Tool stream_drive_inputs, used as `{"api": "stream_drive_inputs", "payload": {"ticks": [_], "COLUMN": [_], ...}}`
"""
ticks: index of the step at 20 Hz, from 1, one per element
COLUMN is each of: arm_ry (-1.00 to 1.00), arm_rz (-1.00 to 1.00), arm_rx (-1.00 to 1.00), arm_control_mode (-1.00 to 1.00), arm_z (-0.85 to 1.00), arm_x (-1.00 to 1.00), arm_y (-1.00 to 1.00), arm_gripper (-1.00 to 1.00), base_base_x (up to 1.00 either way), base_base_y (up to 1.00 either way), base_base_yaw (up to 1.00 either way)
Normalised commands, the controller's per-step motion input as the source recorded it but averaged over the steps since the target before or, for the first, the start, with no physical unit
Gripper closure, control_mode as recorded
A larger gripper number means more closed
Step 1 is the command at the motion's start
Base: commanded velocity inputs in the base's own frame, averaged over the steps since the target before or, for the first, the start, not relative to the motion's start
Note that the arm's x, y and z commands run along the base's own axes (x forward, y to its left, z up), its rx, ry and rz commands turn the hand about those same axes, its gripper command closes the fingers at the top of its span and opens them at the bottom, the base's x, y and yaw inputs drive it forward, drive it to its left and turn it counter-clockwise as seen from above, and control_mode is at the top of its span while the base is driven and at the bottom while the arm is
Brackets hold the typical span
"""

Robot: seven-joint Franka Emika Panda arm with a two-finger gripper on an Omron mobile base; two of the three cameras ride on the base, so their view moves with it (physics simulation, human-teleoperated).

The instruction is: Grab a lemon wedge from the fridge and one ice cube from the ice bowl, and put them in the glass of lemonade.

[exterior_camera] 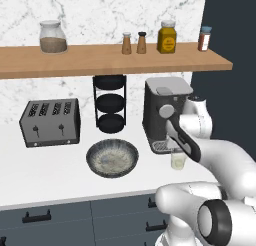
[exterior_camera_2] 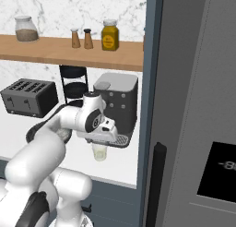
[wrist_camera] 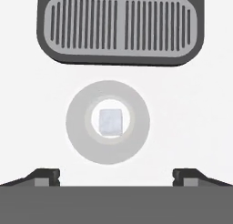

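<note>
fridge [exterior_camera_2: 193, 106] dispenser panel [exterior_camera_2: 217, 170]: pale digits cut off at the picture's edge, seemingly "-8", not fully readable
shelf jars, coffee machine, toaster: no readable text

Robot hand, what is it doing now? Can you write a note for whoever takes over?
Gripper: open, holding nothing, hanging right above the glass of lemonade.
Glass: on the counter in front of the coffee machine. A pale ice cube sits inside it, so the ice step looks done.
Ice bowl: on the counter left of the glass; no cubes can be made out in it.
Fridge: door shut, to the right.
Left: no lemon wedge can be seen in the glass; probably fetch one from the fridge.
</note>
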Motion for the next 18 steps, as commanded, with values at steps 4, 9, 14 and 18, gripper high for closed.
{"api": "stream_drive_inputs", "payload": {"ticks": [4,9,14,18], "arm_ry": [-0.06,0.0,0.0,-0.04], "arm_rz": [0.0,0.01,0.0,0.0], "arm_rx": [0.06,0.01,0.0,0.0], "arm_control_mode": [-1.0,-1.0,-1.0,-1.0], "arm_z": [0.37,0.83,0.46,0.01], "arm_x": [-0.12,-0.71,-0.96,-0.87], "arm_y": [0.28,0.28,0.01,0.03], "arm_gripper": [-1.0,-1.0,-1.0,-1.0], "base_base_x": [0.0,0.0,0.0,0.0], "base_base_y": [0.0,0.0,0.0,0.0], "base_base_yaw": [0.0,0.0,0.0,0.0]}}
